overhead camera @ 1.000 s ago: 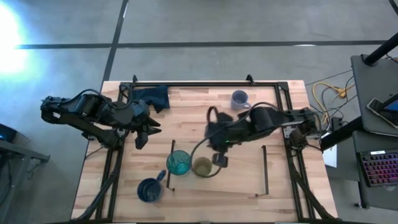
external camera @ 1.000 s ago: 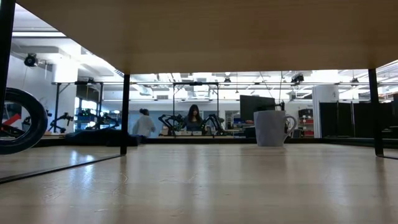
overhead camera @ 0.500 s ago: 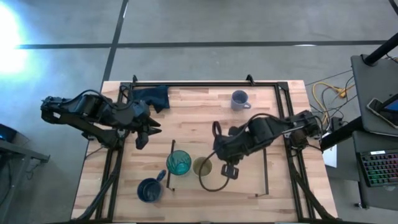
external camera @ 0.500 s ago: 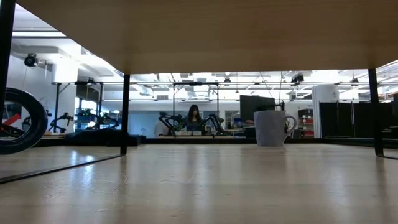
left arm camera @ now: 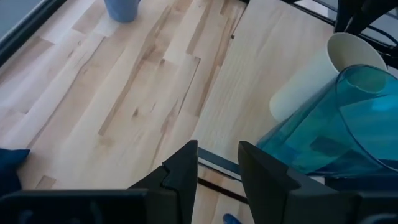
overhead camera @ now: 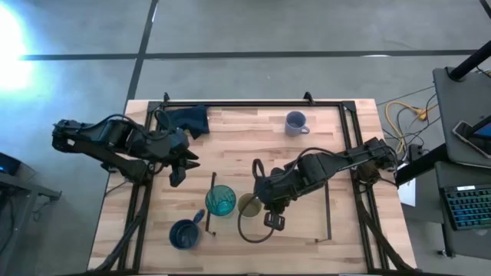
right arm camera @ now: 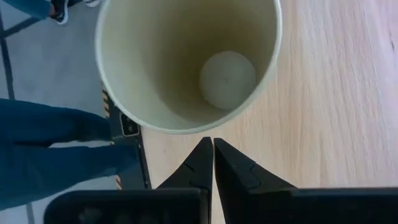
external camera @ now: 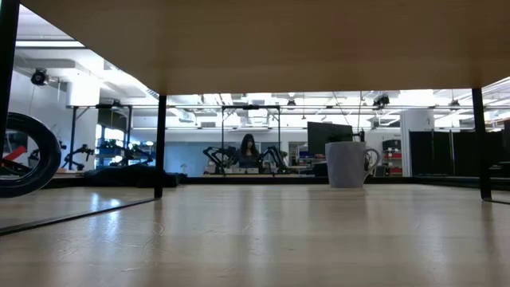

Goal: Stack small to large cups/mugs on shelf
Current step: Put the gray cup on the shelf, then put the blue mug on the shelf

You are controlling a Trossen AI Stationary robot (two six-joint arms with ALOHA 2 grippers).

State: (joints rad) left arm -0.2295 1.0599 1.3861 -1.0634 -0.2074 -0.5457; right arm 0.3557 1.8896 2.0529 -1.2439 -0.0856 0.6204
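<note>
On the shelf (overhead camera: 291, 218) stands the small olive-tan cup (overhead camera: 247, 204), upright and mouth up, with the teal tumbler (overhead camera: 221, 200) just left of it at the shelf's left rail. My right gripper (right arm camera: 211, 146) is shut, its tips right beside the cup's rim (right arm camera: 186, 127). The dark blue mug (overhead camera: 184, 234) stands near the table's front. The lavender mug (overhead camera: 294, 123) stands at the far side on the tabletop. My left gripper (left arm camera: 217, 158) hangs open to the left of the tumbler (left arm camera: 336, 124), with nothing between its fingers. My right gripper has its shut fingertips (right arm camera: 204, 149) slanting down from the table's right, right beside the olive cup's rim (right arm camera: 198, 129). Whether they touch the rim I cannot tell. The cup stands upright on the shelf.
A dark blue cloth (overhead camera: 188, 117) lies at the table's far left. Thin black rails (overhead camera: 327, 211) close the shelf's short ends. Bare board lies between the cup and the right rail. In the low view the lavender mug (external camera: 348, 163) stands behind the shelf's underside (external camera: 255, 40).
My right gripper has come down and toward the table's near edge, tipping steeper, and now stands at the olive cup. The cups and mugs have stayed where they were.
</note>
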